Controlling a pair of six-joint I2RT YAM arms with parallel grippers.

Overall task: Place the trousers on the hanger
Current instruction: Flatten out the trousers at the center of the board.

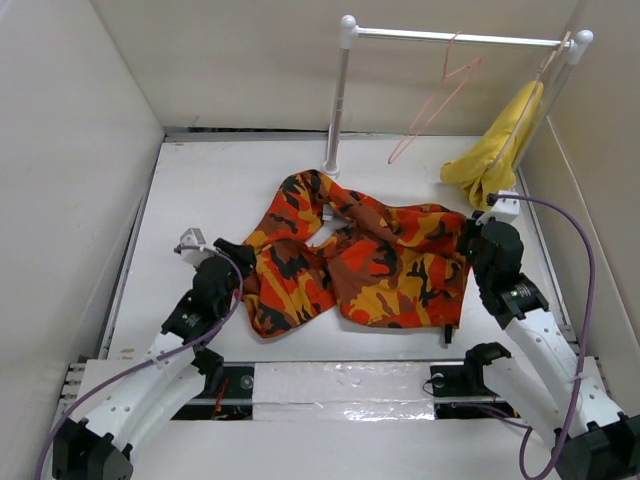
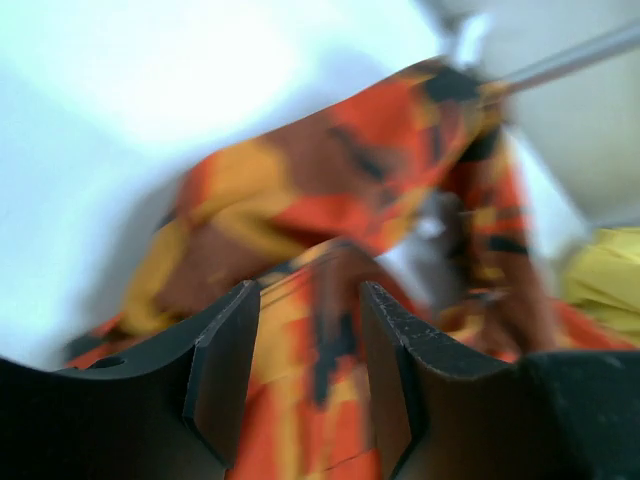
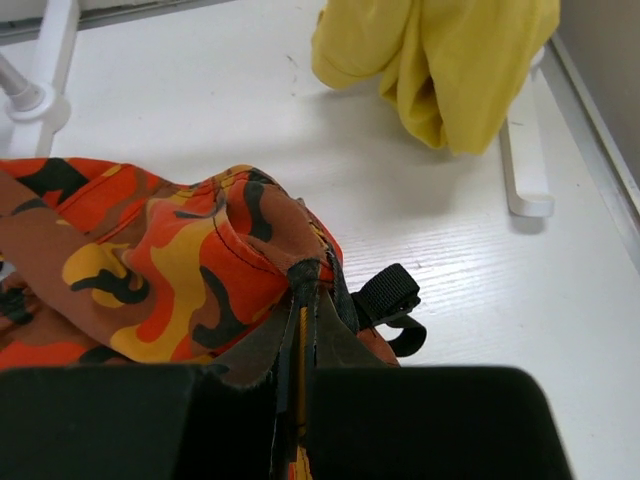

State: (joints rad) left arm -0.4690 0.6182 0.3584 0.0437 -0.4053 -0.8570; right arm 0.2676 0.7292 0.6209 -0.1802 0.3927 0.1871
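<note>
The camouflage trousers (image 1: 360, 260) lie crumpled across the middle of the table. My left gripper (image 1: 236, 262) is at their left edge. In the blurred left wrist view this gripper (image 2: 310, 300) is open, its jaws standing apart with the trousers (image 2: 330, 170) just beyond and under them. My right gripper (image 1: 478, 240) is at the cloth's right edge, and in the right wrist view it (image 3: 303, 292) is shut on a pinched fold of the trousers (image 3: 170, 260) beside a black strap loop (image 3: 390, 295). The salmon-pink hanger (image 1: 435, 105) hangs tilted from the rail at the back.
A white rail stand (image 1: 343, 95) rises at the back, its bar (image 1: 490, 40) running right. A plain yellow cloth (image 1: 495, 145) droops from the bar's right end to the table and shows in the right wrist view (image 3: 440, 60). White walls enclose the table.
</note>
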